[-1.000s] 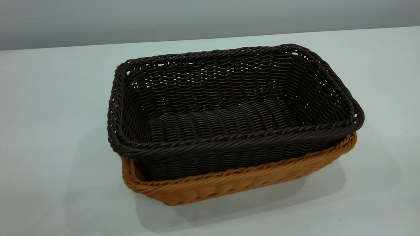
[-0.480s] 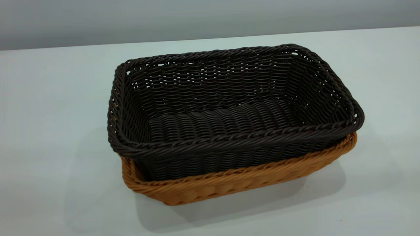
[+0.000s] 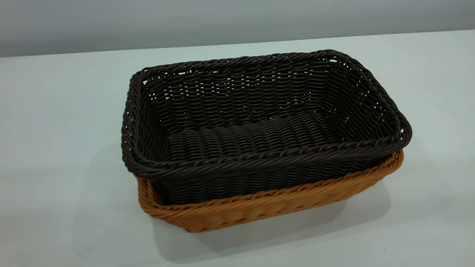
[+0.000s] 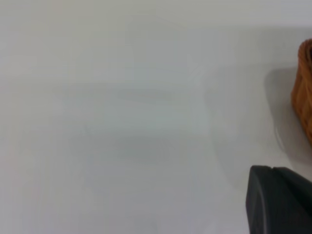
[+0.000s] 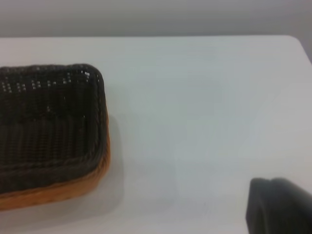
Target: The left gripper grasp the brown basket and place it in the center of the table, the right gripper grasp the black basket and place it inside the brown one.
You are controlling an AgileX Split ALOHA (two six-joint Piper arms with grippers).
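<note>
black basket [image 3: 259, 122] nested in brown basket [image 3: 267, 205]

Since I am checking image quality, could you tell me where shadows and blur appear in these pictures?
Exterior view: sharp; the dark woven wicker basket, nested in the orange-tan wicker basket, casts a soft shadow on the glossy white table. Both wrist views: soft focus, baskets' weave blurred.

A plain grey wall [image 3: 222, 22] runs behind the white table [image 3: 55, 129], meeting its far edge in a straight, slightly slanting line. The tabletop is smooth and faintly glossy, lit evenly from above, with soft, broad shadows lying across it. The right wrist view shows a rounded far corner of the tabletop against the same grey wall.
</note>
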